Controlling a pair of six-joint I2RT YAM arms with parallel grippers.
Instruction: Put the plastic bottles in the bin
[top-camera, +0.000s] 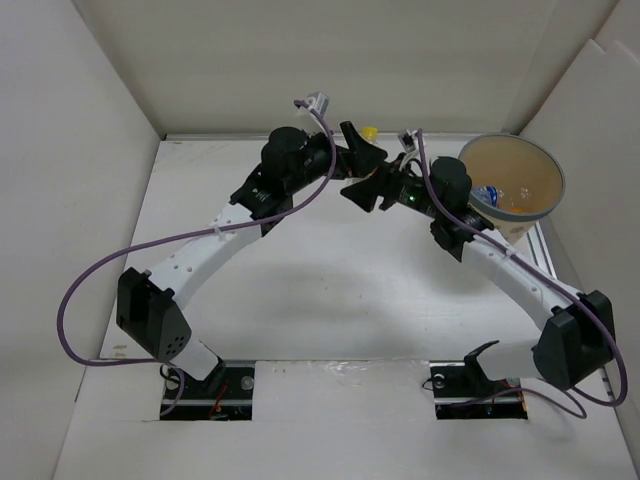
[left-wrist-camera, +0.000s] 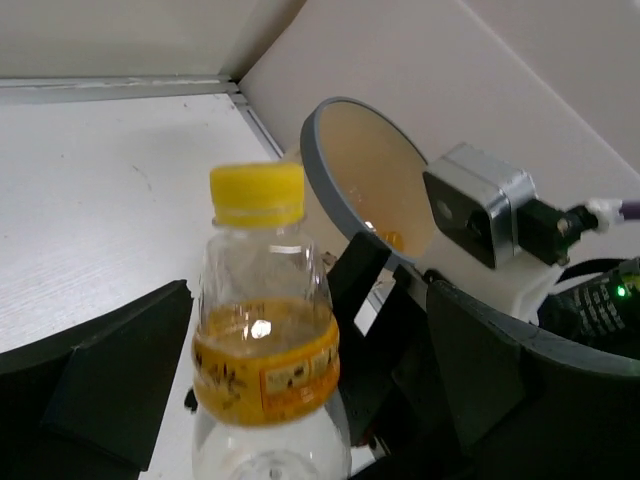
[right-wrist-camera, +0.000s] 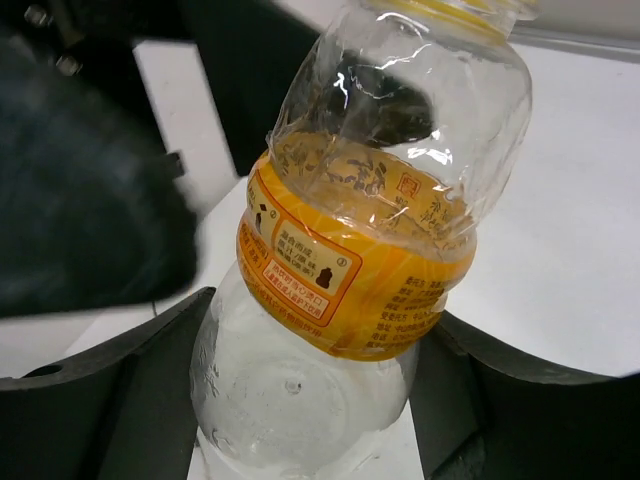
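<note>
An orange label sits on the small clear plastic bottle, which has a yellow cap. It is at the far middle of the white table, where the two arms meet tip to tip.

The right gripper has hold of this bottle. In the right wrist view, both dark fingers press against the clear lower body just under the label, one on each side, and the jaws are about a quarter closed around it.

The left gripper is spread wide. In the left wrist view the bottle stands between its fingers, but a plain gap shows on the left side, so it grips nothing.

Beyond the bottle, to the right, stands the bin, a round tub with a tan inside and a grey-blue rim. It sits at the table's far right corner, close behind the right arm's wrist. Inside it lies a blue-labelled bottle, near the wall on the arm's side.

The orange-labelled bottle is outside the bin, off to its left.
</note>
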